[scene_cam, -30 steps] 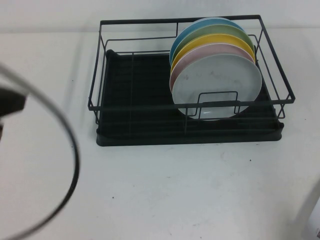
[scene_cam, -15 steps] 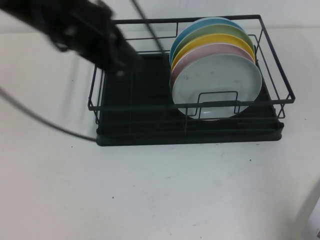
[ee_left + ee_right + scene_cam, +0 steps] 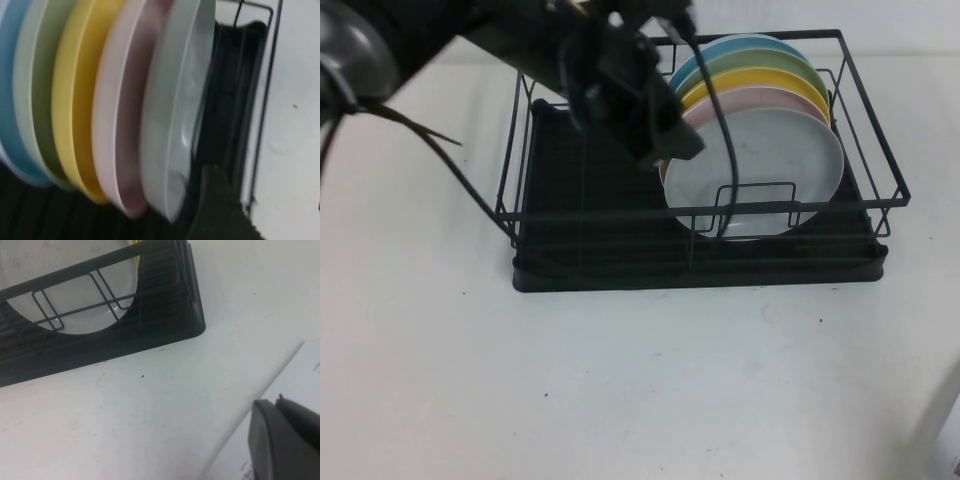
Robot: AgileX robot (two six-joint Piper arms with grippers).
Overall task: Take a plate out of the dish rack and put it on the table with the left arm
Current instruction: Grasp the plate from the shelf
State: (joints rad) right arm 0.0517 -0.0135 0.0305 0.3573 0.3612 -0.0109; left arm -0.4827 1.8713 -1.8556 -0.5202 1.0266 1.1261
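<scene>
Neither gripper shows its jaws clearly, so I cannot tell if the left one is open or closed, but the right one is closed on nothing. From the left gripper only a blurred black body is seen in the high view, and one dark finger in the left wrist view. From the right gripper only one dark finger shows, at the edge of the right wrist view.

Under everything is the white table, with a few small dark specks on it. On its far half stands the dish rack, a black wire frame over a black ribbed tray. The left arm comes from the left far corner and reaches over the rack, and a black cable hangs from it to the rack's left side. The left gripper is above the middle of the rack, just beside the left edge of the plates.

Five plates stand on edge in the right half of the rack, close one behind the other. Nearest to the camera is the pale grey-white plate, upright behind a small wire loop of the front rail. Behind it come the pink plate, the yellow plate, the green plate and the blue plate.

The right gripper is low over the table, near the rack's front right corner. Beside it lies a white sheet.
</scene>
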